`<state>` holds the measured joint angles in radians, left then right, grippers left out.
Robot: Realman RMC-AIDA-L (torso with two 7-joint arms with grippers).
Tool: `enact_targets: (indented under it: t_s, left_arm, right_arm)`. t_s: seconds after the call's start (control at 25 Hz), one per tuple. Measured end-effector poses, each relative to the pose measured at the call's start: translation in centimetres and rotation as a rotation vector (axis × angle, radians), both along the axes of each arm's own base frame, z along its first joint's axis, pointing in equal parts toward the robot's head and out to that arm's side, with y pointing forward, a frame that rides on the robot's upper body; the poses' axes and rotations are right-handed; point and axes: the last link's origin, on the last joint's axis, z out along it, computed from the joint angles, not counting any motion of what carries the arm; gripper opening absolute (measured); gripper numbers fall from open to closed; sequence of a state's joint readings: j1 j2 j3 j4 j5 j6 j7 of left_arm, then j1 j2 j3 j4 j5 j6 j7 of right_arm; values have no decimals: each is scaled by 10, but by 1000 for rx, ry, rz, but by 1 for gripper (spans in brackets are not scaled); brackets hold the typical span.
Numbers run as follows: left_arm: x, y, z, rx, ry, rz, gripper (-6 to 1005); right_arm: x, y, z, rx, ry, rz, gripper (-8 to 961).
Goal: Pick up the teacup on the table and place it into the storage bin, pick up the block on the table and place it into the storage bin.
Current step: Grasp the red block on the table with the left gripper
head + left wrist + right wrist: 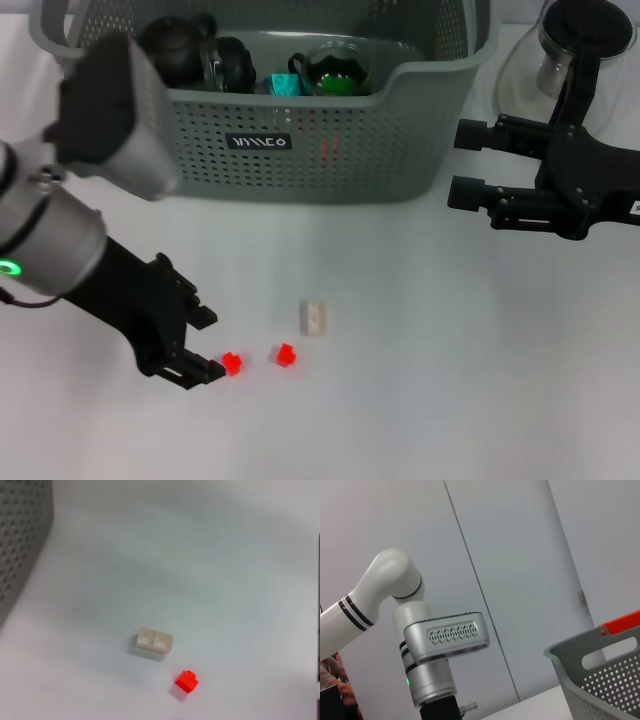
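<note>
One bin [300, 140] at the desk's [450, 350] far edge holds dark teaware and a green piece. Two hands: the right hand [470, 165] hangs spread beside the bin; the left hand [205, 345] lies low, spread, near one red block [232, 363]. Three blocks: two red, one beige [315, 317]. The left wrist view shows only one red block [186, 681] and the beige.

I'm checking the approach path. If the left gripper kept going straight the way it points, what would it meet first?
Probably the nearer red block, close to the left gripper fingertips; a second red block lies just beyond it.
</note>
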<state>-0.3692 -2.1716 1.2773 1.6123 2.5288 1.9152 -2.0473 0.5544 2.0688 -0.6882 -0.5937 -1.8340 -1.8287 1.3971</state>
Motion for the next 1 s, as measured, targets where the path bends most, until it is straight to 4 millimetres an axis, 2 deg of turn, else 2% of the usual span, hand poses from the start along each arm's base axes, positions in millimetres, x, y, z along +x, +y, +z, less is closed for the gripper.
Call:
enact_targets:
  t_s: [0.4,0.48,1.0]
  left_arm:
    - [3,8,-32,16,94,-62,580]
    - [3,9,-38,20,110,-69,533]
    - [6,3,-56,-6,155,-79,532]
  right_arm:
    - [0,0,0,0,-1,1,851]
    - [0,0,0,0,0,1,850]
    - [1,0,0,2,0,-2,850]
